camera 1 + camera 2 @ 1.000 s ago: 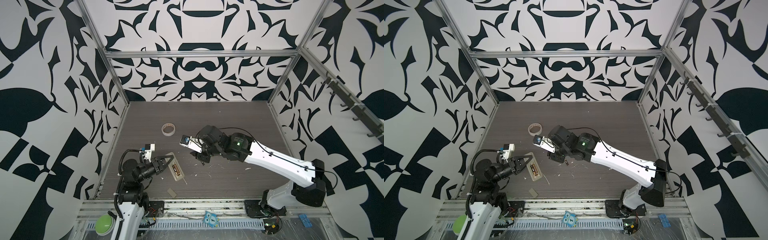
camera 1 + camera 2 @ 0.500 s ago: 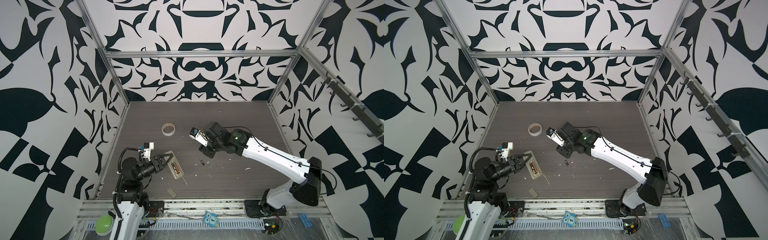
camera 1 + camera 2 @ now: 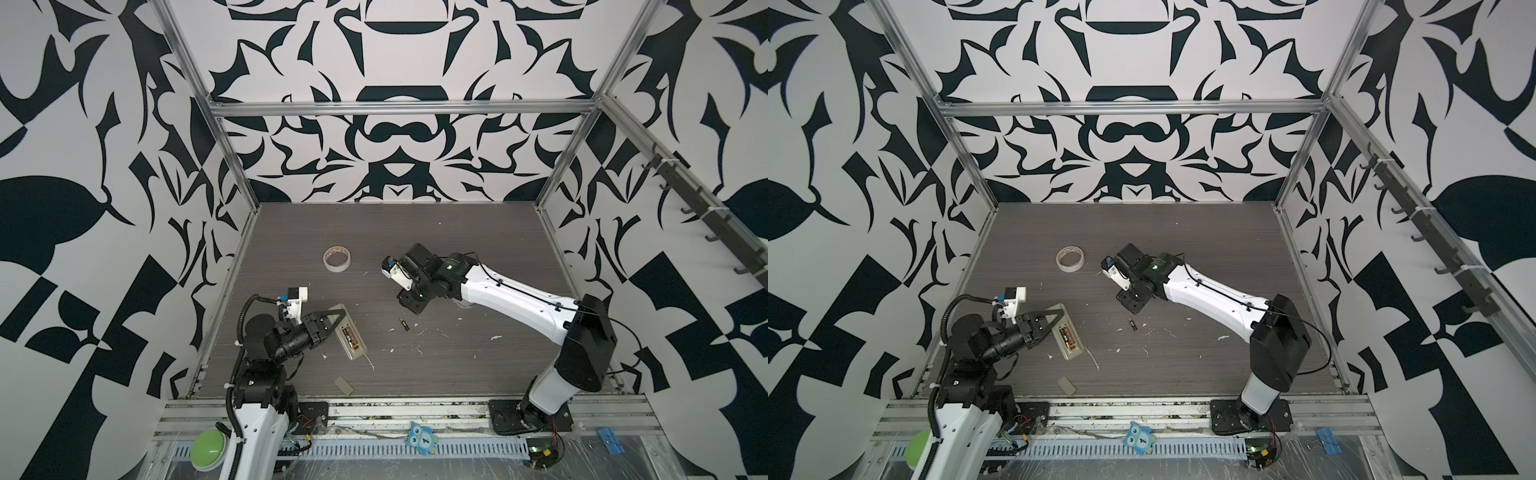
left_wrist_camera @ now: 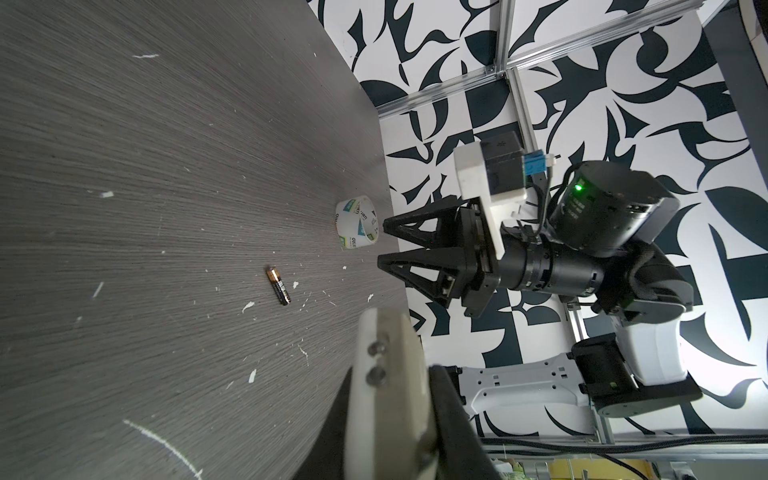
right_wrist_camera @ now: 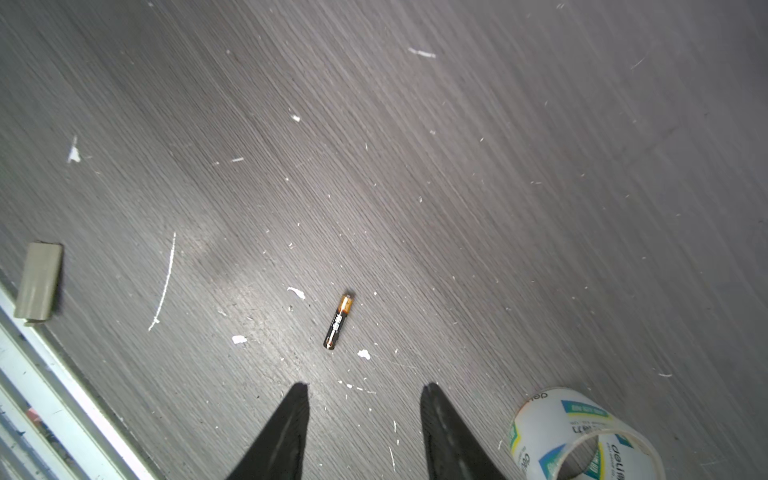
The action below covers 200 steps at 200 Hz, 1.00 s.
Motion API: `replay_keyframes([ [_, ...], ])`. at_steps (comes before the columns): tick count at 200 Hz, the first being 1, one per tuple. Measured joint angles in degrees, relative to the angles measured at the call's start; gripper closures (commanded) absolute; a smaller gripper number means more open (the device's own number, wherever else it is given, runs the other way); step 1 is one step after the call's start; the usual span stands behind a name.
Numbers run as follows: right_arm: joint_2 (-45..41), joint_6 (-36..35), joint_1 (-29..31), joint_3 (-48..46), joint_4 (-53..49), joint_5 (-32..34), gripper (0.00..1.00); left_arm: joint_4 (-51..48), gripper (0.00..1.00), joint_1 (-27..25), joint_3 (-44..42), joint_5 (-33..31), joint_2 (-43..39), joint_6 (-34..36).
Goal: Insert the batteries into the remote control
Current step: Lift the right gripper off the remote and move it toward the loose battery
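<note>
At the left gripper [image 3: 334, 321], the jaws are shut tight on one end of the remote control [image 3: 352, 341]. It is steadied back side up, with the battery bay open. A gold-and-dark shape in the bay looks like one battery [image 3: 1066, 336] already seated, though the view is too small to be sure. A small beige cover [image 3: 344, 385] lies apart from this gripper on the desk [image 3: 457, 249].

Below the right gripper and just in front of it, the loose battery [image 5: 338, 322] lies flat on the desk among white scraps. In the right wrist view it sits just ahead of the right gripper [image 5: 365, 388] and slightly off the middle of its gap.

That gripper hangs above the desk with its jaws about halfway apart. Nothing is between them and they touch nothing. A roll of tape [image 5: 582, 436] stands on the desk, well below the fingertips and off to one side.

The step in hand appears to be fetching the second battery, with the first probably loaded. The next move calls for the right gripper to come forward and down until its tips straddle the thin battery across its width. It then has to close without rolling the battery away. After that, the battery must be carried to the bay held by the left gripper, with its gold end turned the way the bay needs.
</note>
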Motion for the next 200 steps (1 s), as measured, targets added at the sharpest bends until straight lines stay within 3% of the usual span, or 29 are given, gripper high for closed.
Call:
replay_keyframes([
  [60, 2.64, 1.66, -1.44, -1.38, 1.38, -2.47, 0.39, -0.26, 1.0, -0.02, 0.0, -0.17, -1.53, 0.57],
  [200, 12.22, 3.43, -1.55, -0.39, 2.49, -3.06, 0.46, -0.57, 1.0, -0.04, 0.0, -0.17, -1.95, 0.98],
])
